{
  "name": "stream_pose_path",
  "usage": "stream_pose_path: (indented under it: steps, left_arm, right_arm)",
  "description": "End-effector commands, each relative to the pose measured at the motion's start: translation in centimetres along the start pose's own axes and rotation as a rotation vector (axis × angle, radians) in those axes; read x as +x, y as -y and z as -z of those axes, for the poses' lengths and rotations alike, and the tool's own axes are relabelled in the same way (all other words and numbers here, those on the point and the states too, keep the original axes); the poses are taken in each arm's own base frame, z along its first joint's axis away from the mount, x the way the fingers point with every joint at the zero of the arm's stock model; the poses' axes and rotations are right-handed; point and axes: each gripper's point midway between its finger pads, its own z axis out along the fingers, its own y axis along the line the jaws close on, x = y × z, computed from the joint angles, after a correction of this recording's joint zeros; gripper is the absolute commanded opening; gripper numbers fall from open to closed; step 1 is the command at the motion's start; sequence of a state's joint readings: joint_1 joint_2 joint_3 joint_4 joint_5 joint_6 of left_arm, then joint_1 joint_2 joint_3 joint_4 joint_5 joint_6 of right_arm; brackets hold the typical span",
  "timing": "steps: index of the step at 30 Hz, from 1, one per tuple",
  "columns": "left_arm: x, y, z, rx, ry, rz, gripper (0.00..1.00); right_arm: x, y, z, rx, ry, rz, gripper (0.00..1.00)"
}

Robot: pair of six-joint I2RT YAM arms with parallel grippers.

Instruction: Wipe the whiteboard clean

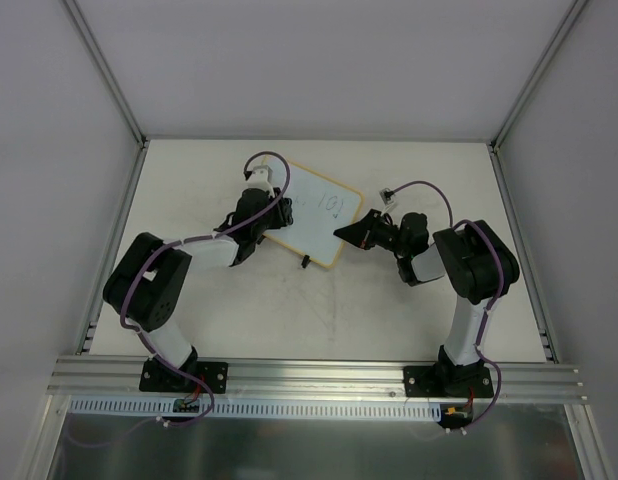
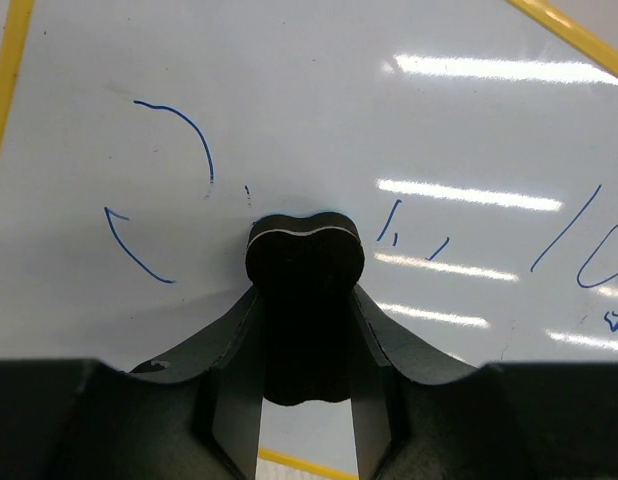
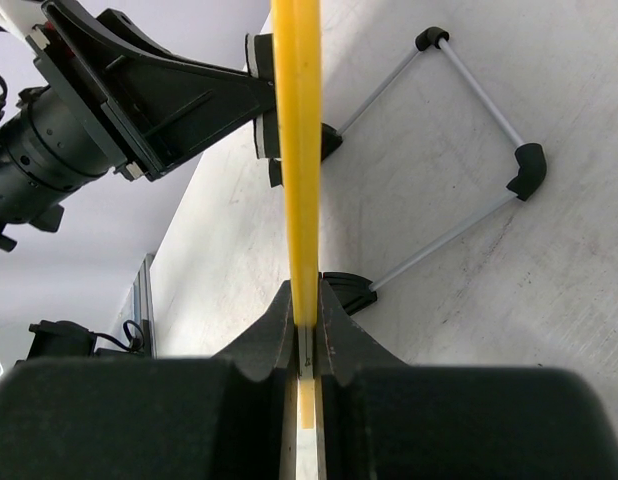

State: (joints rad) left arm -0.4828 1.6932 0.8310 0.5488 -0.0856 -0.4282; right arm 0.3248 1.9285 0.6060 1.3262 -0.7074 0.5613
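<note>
Left pincer (image 2: 305, 300) presses lobed eraser (image 2: 304, 245) on glossy whiteboard (image 2: 389, 110).

a robotics lab test cell. a bare white table (image 1: 319, 320) is boxed in on three sides by plain white panels (image 1: 319, 60) set in slim aluminium posts (image 1: 107, 70). along the table's near edge runs an aluminium rail (image 1: 319, 372) with two black arm bases (image 1: 181, 376) bolted to it. a slotted cable duct (image 1: 309, 407) lies just beside it. purple cables (image 1: 272, 158) loop along the robot arms (image 1: 154, 285).
</note>
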Motion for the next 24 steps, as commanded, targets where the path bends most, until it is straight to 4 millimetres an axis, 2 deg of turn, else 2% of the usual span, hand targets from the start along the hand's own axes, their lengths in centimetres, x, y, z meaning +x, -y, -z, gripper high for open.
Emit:
stream_pose_path:
  steps: [1,2,6,10,17,20,24]
  left_arm:
    - [8.7,-2.5,0.8,-0.134,-0.226,-0.053,0.00]
    - [9.4,-0.7,1.0,-0.101,-0.236,-0.074,0.00]
    - [10.6,3.5,1.2,-0.009,-0.247,-0.147,0.00]
    - [11.9,5.8,0.9,0.088,-0.292,-0.176,0.00]
    - [13.0,9.0,2.2,0.249,-0.322,-0.269,0.00]
    - [12.6,8.4,2.4,0.230,-0.312,-0.291,0.00]
    - [10.9,4.6,1.5,0.083,-0.289,-0.233,0.00]
  right_arm:
    - [-4.1,-3.0,-0.4,-0.111,0.144,0.143,0.00]
    - [-4.1,-3.0,-0.4,-0.111,0.144,0.143,0.00]
    - [-4.0,-2.9,-0.4,-0.112,0.142,0.140,0.00]
    - [-3.9,-3.0,-0.4,-0.115,0.139,0.140,0.00]
    - [-4.0,-3.0,-0.4,-0.115,0.139,0.138,0.00]
    - [-4.0,-3.1,-0.4,-0.117,0.138,0.139,0.00]
    - [-4.0,-3.2,-0.4,-0.118,0.141,0.141,0.00]
